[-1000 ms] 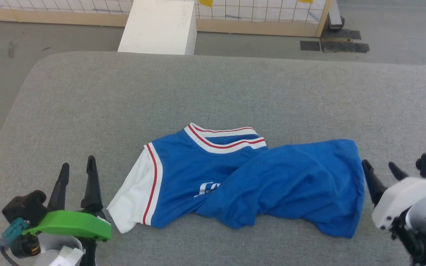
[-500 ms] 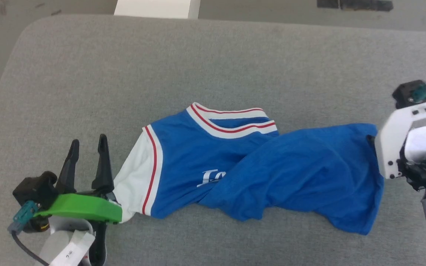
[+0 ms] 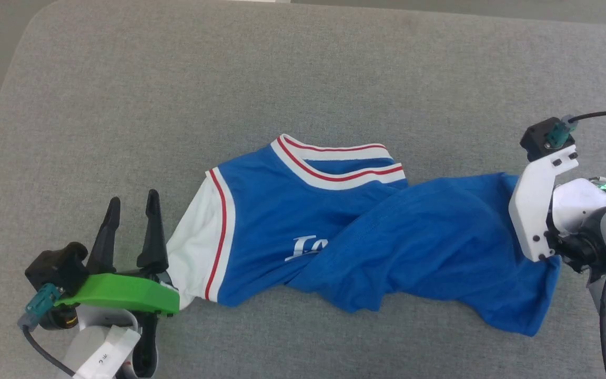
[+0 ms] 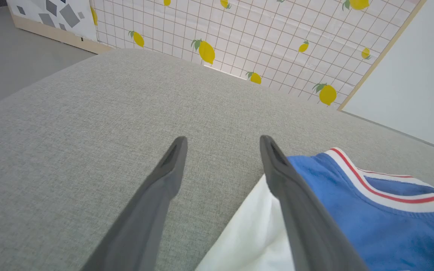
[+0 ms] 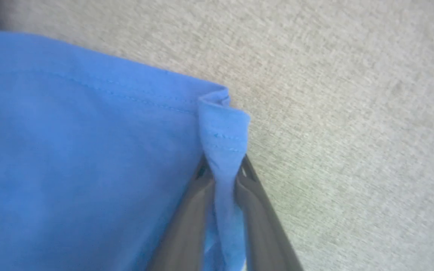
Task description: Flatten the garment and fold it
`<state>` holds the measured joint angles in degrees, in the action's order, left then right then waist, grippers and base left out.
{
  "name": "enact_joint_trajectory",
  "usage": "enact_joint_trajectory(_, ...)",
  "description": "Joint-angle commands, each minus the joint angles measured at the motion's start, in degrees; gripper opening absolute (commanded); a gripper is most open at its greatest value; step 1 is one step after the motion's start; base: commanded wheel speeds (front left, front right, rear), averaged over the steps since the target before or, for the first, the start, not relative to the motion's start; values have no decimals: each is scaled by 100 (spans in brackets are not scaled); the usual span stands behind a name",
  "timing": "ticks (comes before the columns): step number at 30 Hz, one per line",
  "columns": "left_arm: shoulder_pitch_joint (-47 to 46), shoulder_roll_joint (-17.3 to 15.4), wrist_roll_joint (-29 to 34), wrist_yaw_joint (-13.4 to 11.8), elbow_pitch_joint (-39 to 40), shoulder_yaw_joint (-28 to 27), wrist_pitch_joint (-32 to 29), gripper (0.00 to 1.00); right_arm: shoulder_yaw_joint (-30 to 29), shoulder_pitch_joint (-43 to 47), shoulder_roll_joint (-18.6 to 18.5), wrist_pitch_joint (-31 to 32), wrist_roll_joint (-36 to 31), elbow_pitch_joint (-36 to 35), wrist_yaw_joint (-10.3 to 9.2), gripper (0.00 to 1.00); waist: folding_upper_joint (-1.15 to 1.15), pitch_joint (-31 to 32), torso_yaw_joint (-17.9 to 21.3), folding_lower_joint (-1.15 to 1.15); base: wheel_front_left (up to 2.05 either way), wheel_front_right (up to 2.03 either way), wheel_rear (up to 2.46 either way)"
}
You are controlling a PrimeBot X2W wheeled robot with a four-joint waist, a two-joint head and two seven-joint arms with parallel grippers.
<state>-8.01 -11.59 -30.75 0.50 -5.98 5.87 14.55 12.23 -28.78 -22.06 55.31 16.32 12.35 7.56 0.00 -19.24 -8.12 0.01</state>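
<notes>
The garment (image 3: 334, 247), a royal-blue jersey with a white sleeve (image 3: 195, 263) and red-and-white collar trim (image 3: 334, 160), lies crumpled and twisted across the grey padded table (image 3: 282, 79). My right gripper (image 5: 222, 165) is shut on a pinched fold of the blue hem (image 5: 222, 128) at the garment's right end; in the head view its white wrist bracket (image 3: 537, 210) covers the fingers. My left gripper (image 3: 133, 197) hovers open above the table just left of the white sleeve (image 4: 247, 233). Its right finger (image 4: 288, 188) lies along the sleeve edge, with nothing between the fingers.
The table's rounded far-left corner (image 3: 45, 10) and left edge border grey floor. A lemon-patterned tiled panel (image 4: 258, 37) and a white wall (image 4: 420, 75) stand beyond the table.
The head camera has tilted down and closer. My right gripper moved in over the blue hem at the garment's right end and closed on it. My left gripper stays open beside the sleeve.
</notes>
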Motion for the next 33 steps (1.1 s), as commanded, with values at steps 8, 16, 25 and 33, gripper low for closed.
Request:
enact_joint_trajectory(8, 55, 75, 26, 98, -103, -132, 44, 100, -456, 484, 170, -737, 699, -754, -8, 0, 0, 598, 386, -1, 0, 0, 0)
enact_joint_trajectory(16, 243, 67, -17, 81, -155, -164, 24, 100, -828, 2384, 148, -28, 1490, -1987, -8, 0, 0, 1029, 731, -1, 0, 0, 0)
enact_joint_trajectory(25, 267, 78, -64, 53, -120, -100, -62, 100, -981, 3915, 529, 734, 1605, -2063, -8, 0, 0, 1082, 764, -1, 0, 0, 0)
enact_joint_trajectory(33, 340, 49, -118, 24, -153, -116, -79, 100, -1191, 3597, 751, -16, 1642, -2152, -8, 100, 0, 1120, 700, -1, 0, 0, 0)
